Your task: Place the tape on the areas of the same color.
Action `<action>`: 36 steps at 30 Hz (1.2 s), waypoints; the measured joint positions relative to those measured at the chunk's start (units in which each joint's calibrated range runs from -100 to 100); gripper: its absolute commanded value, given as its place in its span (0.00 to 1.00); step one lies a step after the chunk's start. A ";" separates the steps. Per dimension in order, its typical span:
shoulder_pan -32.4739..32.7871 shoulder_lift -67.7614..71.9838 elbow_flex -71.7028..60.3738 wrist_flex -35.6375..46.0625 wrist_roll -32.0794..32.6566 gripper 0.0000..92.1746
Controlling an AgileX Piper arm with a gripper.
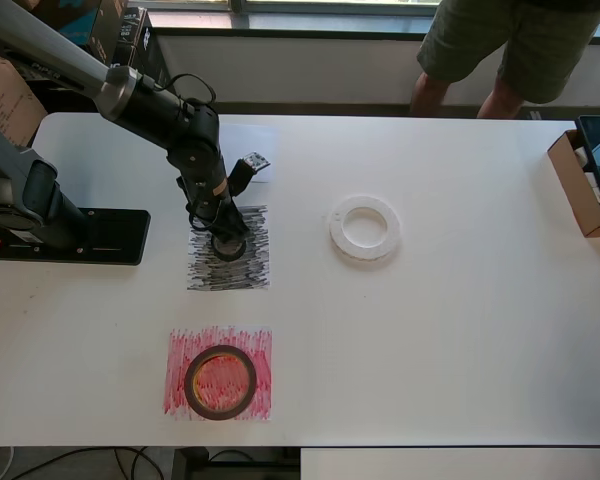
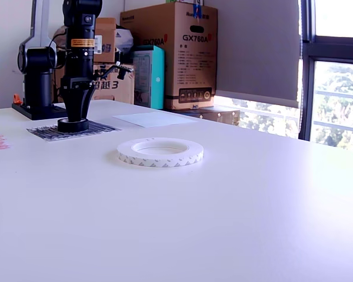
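Right, hand [image 1: 226, 240] releasing black roll [image 2: 73, 124] on black patch [image 1: 250, 268]; rise straight up, then fetch white ring [image 1: 365, 227], well right of that patch overhead.

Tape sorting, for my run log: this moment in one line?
gripper: at black roll on black patch | red roll: placed | white ring: unplaced

Overhead view looking straight down on the whole white table [image 1: 460, 330]; exterior view set low near tabletop height, facing across it, sharing the white ring [image 2: 160, 152] and black patch [image 2: 70, 130].
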 measured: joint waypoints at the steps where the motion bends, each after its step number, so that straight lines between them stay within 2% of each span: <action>1: 0.24 0.00 -0.38 0.16 0.00 0.77; 3: 0.46 0.00 -0.91 0.00 0.00 0.81; 9: -0.30 -1.97 -1.93 1.04 0.26 0.82; 17: 2.81 -10.58 -10.24 9.64 5.98 0.81; 22: 5.36 -13.14 -20.13 15.35 12.61 0.81; 27: 5.25 -12.21 -32.60 18.90 17.58 0.81; 36: 1.23 -0.35 -50.32 18.00 19.85 0.81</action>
